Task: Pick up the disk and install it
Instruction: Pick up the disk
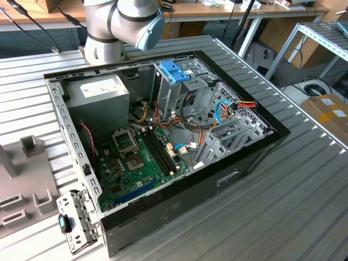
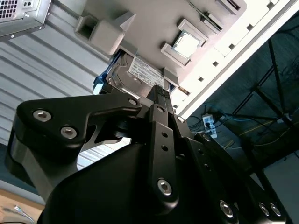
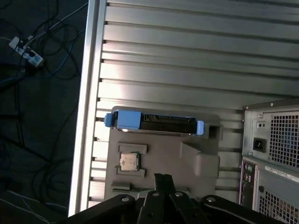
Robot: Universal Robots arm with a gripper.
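Gripper (image 3: 162, 177), fingers seemingly clenched on nothing, hangs near the disk (image 3: 159, 124) slotted in its grey holder (image 3: 163, 156). Descending closed, it could ram the disk's edge.

The exterior view looks steeply down from high onto the open computer case (image 1: 163, 136), with the arm's base (image 1: 103, 41) at its eleven o'clock. Both wrist views face the grey holder (image 3: 163, 151) and the disk (image 3: 166, 125), the second from closer in.
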